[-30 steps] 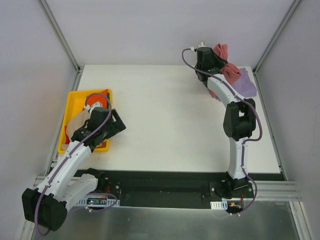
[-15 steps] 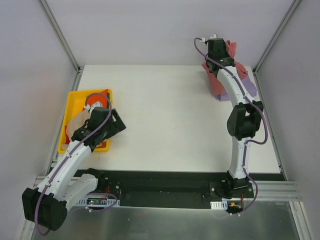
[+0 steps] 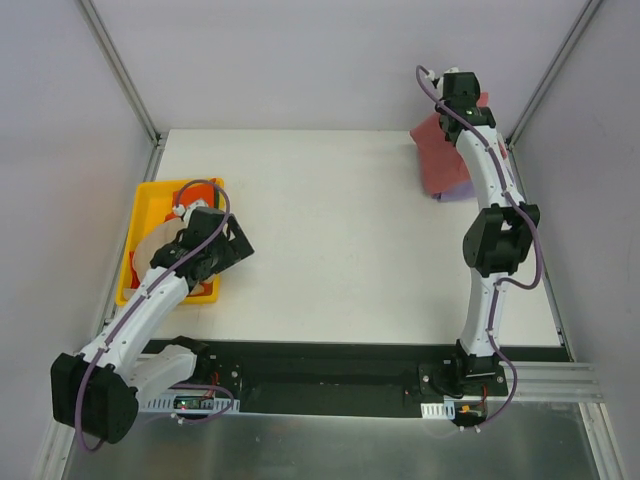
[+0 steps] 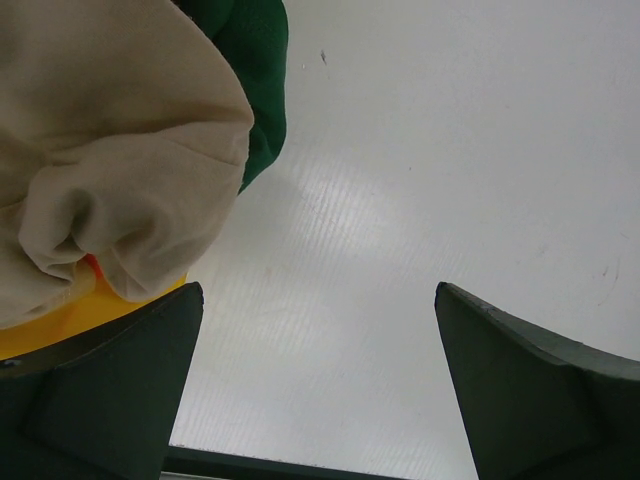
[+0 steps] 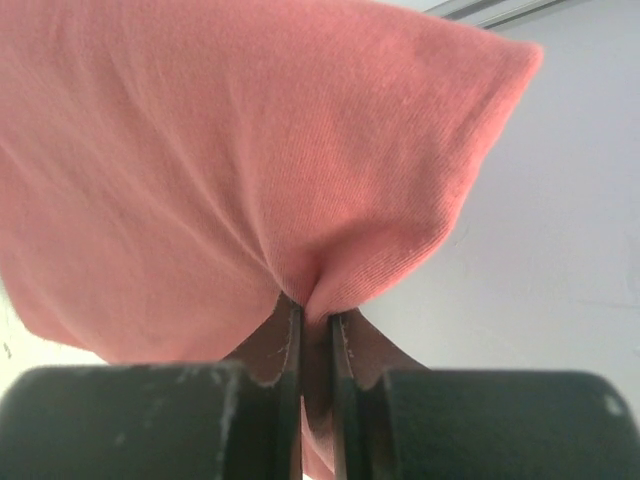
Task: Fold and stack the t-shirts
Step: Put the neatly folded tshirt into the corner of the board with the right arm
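The right pincer grips the red shirt, held above the purple shirt. The left pincer gapes beside the beige shirt in the yellow bin.

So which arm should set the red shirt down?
Right. The right gripper is shut on the red shirt above the lavender shirt; the left gripper is open, far off by the yellow bin.
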